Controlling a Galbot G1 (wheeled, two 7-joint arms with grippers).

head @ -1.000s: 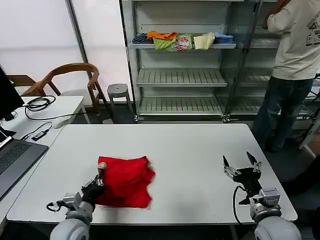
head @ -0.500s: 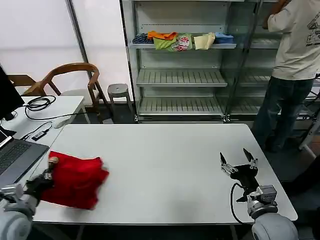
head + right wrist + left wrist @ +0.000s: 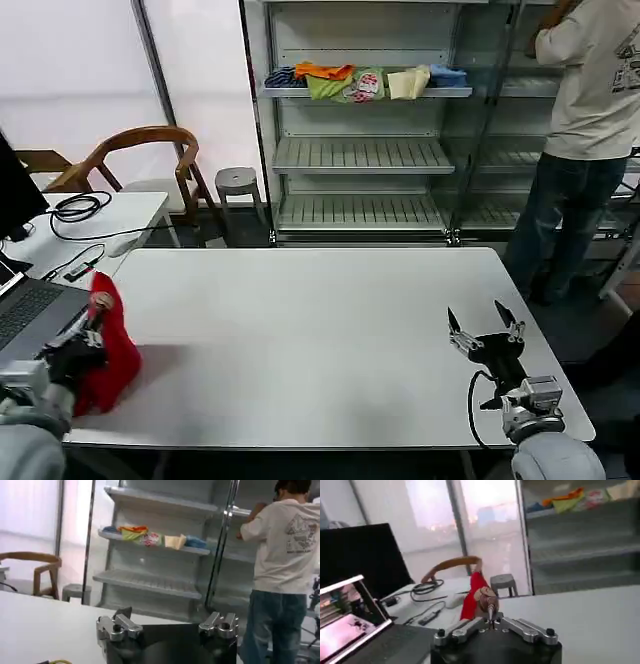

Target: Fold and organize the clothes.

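In the head view, the left gripper (image 3: 88, 335) pinches one red T-shirt (image 3: 112, 350) at the white table's (image 3: 320, 340) left edge; its fingers are pressed together on the cloth, and the bunched shirt hangs from them with its lower part in the air above the tabletop beside a laptop (image 3: 30, 315). The right gripper (image 3: 486, 330) sits well above the table's right side, its two fingers spread wide and holding nothing

From the left wrist view, the left gripper (image 3: 491, 616) has both fingers closed on a fold of the red T-shirt (image 3: 475, 595), which stands up above them

From the right wrist view, the right gripper (image 3: 167, 622) shows its two fingers well apart and empty
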